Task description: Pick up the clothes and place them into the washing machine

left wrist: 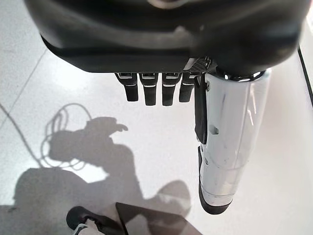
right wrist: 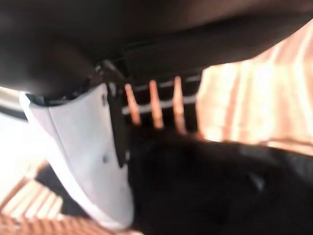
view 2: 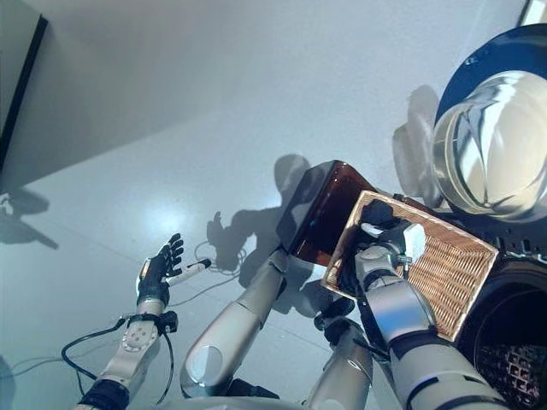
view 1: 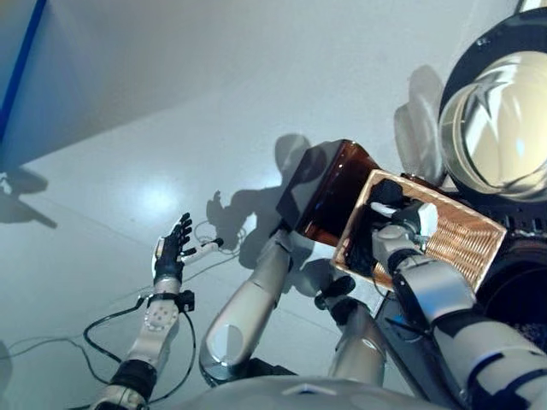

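A shallow wicker basket [view 1: 479, 248] rests on a low dark brown box [view 1: 329, 192] beside the washing machine. A dark cloth [view 1: 366, 243] lies at the basket's near left end. My right hand [view 1: 408, 220] is down in the basket on that cloth, its white-covered thumb pointing left. In the right wrist view the dark cloth [right wrist: 205, 186] lies right under the hand, with wicker around it. My left hand [view 1: 171, 252] is held out over the floor far to the left, open and empty; the left wrist view shows its straight fingers [left wrist: 156, 88].
The washing machine's round glass door [view 1: 500, 128] stands open above the basket. The dark drum opening [view 2: 513, 342] lies at the lower right, just past the basket. Pale floor spreads to the left and behind.
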